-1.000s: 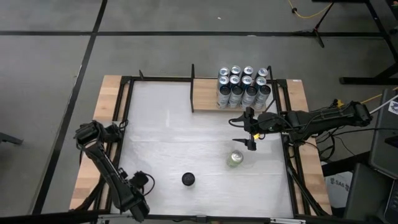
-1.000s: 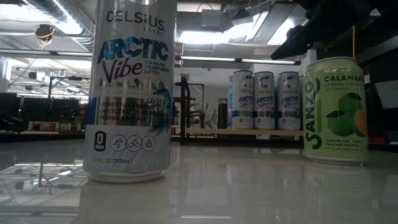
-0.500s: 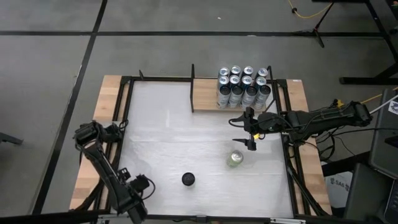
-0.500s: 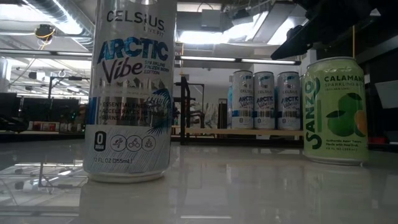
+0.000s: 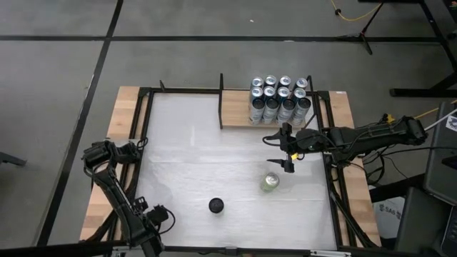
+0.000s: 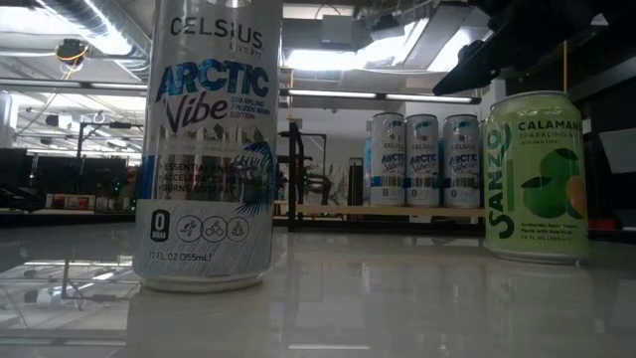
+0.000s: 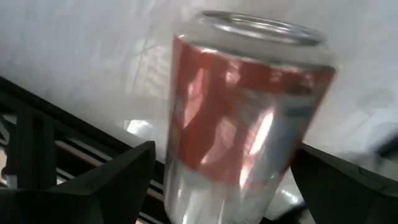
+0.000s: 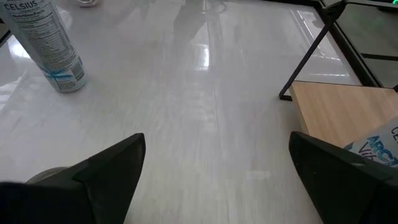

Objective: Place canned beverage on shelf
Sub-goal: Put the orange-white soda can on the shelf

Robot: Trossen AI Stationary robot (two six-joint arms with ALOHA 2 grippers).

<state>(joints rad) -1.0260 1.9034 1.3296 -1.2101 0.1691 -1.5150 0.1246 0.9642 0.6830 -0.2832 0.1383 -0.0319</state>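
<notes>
A red and silver can (image 7: 242, 124) stands upright on the white table between the fingers of my left gripper (image 7: 227, 149), which is open and points steeply down at the near left corner (image 5: 157, 221). The high view hides this can under the arm. A tall Celsius can (image 5: 217, 206) and a green Sanzo can (image 5: 270, 183) stand upright on the table. The light-brown shelf (image 5: 237, 108) carries several Celsius cans (image 5: 280, 98) at its right end. My right gripper (image 5: 287, 152) hangs open above the table, beyond the green can.
Black metal frame bars (image 5: 146, 143) and pale wooden strips (image 5: 121, 114) edge the table. The frame's near left bars (image 7: 37, 143) lie close beside the red can. Bare white tabletop (image 5: 193, 157) spreads between the two arms.
My left gripper has moved down and toward the table's near edge at the left corner, and its wrist has rolled. The cans stand where they were.
</notes>
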